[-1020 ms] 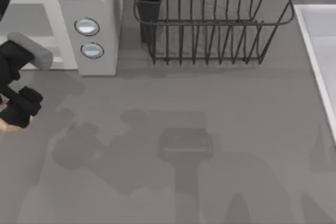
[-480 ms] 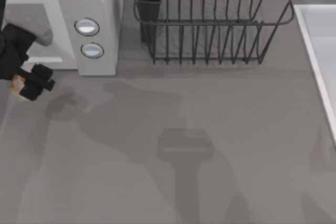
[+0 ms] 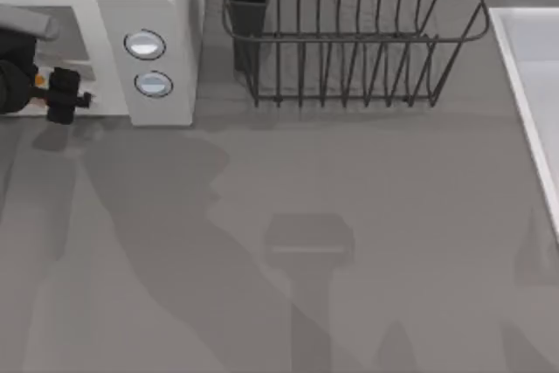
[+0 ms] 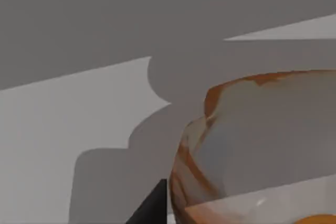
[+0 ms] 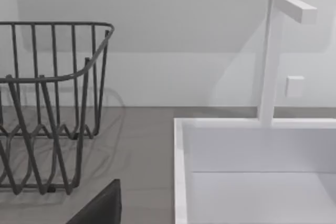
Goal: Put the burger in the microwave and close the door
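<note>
The white microwave [image 3: 162, 6] stands at the back left, its two round knobs facing the table and its grey cavity [image 3: 74, 45] open. My left gripper [image 3: 54, 93] is at the cavity's mouth, shut on the burger [image 3: 38, 81], of which an orange speck peeks out between the black fingers. In the left wrist view the burger [image 4: 252, 140] looms close, pale with orange edges, against the grey inner walls. The door is out of view. A dark finger [image 5: 100, 208] of my right gripper shows in the right wrist view, at the bottom left, below the dish rack.
A black wire dish rack [image 3: 349, 41] stands at the back centre, right of the microwave. A white sink [image 3: 533, 85] with a white faucet [image 5: 273, 51] runs along the right edge. Grey tabletop [image 3: 306, 242] spreads in front.
My left gripper has carried the burger from the table's front left edge back and up to the microwave's cavity mouth. Its shadow has shifted with it.
</note>
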